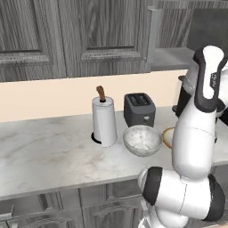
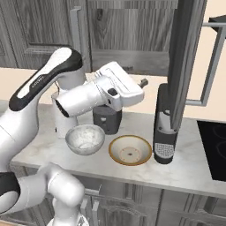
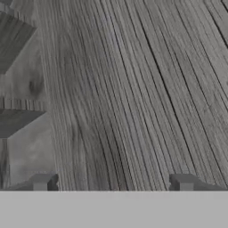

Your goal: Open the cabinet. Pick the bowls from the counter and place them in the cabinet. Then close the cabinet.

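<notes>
Open cabinet (image 2: 183, 57) door panel faces the spread jaws closely.

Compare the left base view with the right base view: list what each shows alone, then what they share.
Left base view alone: the paper towel roll in full and the toaster's top slots. Right base view alone: the whole tan bowl, the open cabinet door with its bar handle, the dark stovetop, the tall dark appliance. Both: the speckled bowl on the counter, empty, and the dark toaster.
</notes>
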Motion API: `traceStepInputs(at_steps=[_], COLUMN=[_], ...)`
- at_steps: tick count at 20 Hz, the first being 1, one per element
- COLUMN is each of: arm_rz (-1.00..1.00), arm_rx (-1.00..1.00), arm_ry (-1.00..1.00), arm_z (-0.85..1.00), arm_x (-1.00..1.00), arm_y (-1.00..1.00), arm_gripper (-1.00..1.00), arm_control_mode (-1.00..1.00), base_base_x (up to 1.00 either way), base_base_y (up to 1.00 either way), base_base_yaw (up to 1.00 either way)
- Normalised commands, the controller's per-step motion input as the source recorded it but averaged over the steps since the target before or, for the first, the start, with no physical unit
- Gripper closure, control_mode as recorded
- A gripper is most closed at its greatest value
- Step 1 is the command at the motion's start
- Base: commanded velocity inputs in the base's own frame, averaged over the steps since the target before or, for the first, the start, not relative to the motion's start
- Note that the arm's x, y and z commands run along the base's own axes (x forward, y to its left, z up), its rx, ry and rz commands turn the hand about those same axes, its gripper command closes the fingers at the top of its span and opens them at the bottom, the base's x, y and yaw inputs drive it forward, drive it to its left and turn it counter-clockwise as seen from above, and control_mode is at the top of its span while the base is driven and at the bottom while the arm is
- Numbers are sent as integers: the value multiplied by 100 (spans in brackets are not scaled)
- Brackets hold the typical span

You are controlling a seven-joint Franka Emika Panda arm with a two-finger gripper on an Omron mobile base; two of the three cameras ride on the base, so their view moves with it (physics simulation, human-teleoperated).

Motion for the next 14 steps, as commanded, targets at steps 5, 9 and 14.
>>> traceStepInputs(at_steps=[5,9,14], arm_rz=[27,26,26], arm_rx=[0,0,0], arm_ry=[35,11,10], arm_z=[21,48,50], arm_x=[-29,0,0], arm_y=[100,100,100], arm_gripper=[-100,-100,-100], arm_control_mode=[-100,-100,-100], base_base_x=[0,0,0], base_base_y=[0,0,0], base_base_yaw=[0,0,0])
